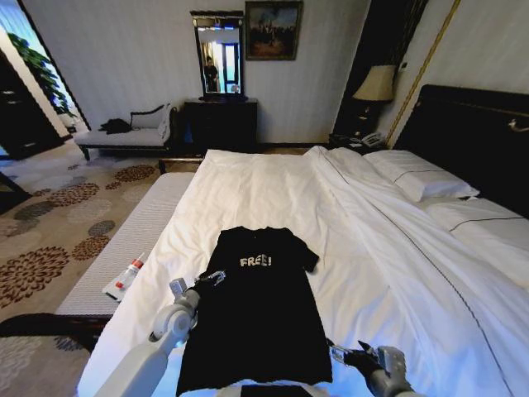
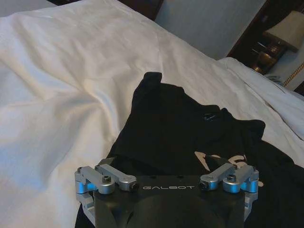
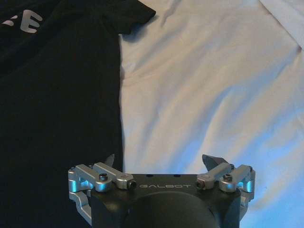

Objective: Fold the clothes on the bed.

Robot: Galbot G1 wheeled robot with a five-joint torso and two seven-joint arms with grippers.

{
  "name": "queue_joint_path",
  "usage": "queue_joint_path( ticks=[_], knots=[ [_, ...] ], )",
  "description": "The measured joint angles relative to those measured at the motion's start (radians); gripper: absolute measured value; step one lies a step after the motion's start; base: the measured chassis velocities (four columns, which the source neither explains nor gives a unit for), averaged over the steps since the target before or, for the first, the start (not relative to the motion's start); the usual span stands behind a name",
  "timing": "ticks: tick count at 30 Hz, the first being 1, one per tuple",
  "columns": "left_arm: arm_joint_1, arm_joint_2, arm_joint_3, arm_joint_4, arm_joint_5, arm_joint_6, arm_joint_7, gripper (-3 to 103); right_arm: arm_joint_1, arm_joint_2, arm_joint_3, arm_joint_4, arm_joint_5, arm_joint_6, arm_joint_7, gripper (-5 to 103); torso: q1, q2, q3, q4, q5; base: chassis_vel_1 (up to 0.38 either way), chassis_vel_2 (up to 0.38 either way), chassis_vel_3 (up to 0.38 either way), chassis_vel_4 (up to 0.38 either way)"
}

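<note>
Bed (image 1: 273,190) with white sheets is occupying most of the head view, its dark headboard (image 1: 471,132) standing to the right behind white pillows (image 1: 417,175). The black T-shirt (image 1: 256,306) is lying flat near the bed's near edge, white lettering facing up. The left gripper (image 1: 211,279) is hovering at the shirt's left edge beside the sleeve, fingers apart. The right gripper (image 1: 345,356) is sitting at the shirt's lower right edge, fingers (image 3: 213,162) spread over the hem line and sheet. A patterned carpet (image 1: 58,223), chaise (image 1: 128,132), mirror (image 1: 219,54) and lamp (image 1: 376,83) are filling the room behind.
</note>
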Motion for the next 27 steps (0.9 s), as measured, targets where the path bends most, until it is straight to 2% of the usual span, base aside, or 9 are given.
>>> queue_joint_path(
  ticks=[12, 20, 22, 27],
  knots=[
    [0.019, 0.02, -0.006, -0.059, -0.011, 0.002, -0.005, 100, 0.002, 0.004, -0.007, 0.0, -0.001, 0.0, 0.0, 100, 0.0, 0.0, 0.0, 0.0, 0.0001, 0.0, 0.0, 0.0, 0.0],
    [-0.013, 0.011, 0.002, -0.031, -0.008, 0.002, -0.005, 100, -0.008, 0.0, 0.002, 0.007, -0.001, -0.001, -0.001, 100, 0.0, 0.0, 0.0, -0.0001, -0.0001, 0.0, 0.0, 0.0, 0.0],
    [-0.018, 0.01, 0.006, -0.027, -0.008, 0.002, -0.005, 103, -0.01, 0.0, 0.004, 0.008, -0.001, -0.001, -0.001, 100, 0.0, 0.0, 0.0, 0.0, 0.0, 0.0, 0.0, 0.0, 0.0],
    [-0.033, 0.009, 0.017, -0.015, -0.008, 0.003, -0.005, 98, -0.011, 0.0, 0.008, 0.01, -0.001, -0.001, -0.001, 100, 0.0, 0.0, 0.0, -0.0001, 0.0, 0.0, 0.0, 0.0, 0.0]
  ],
)
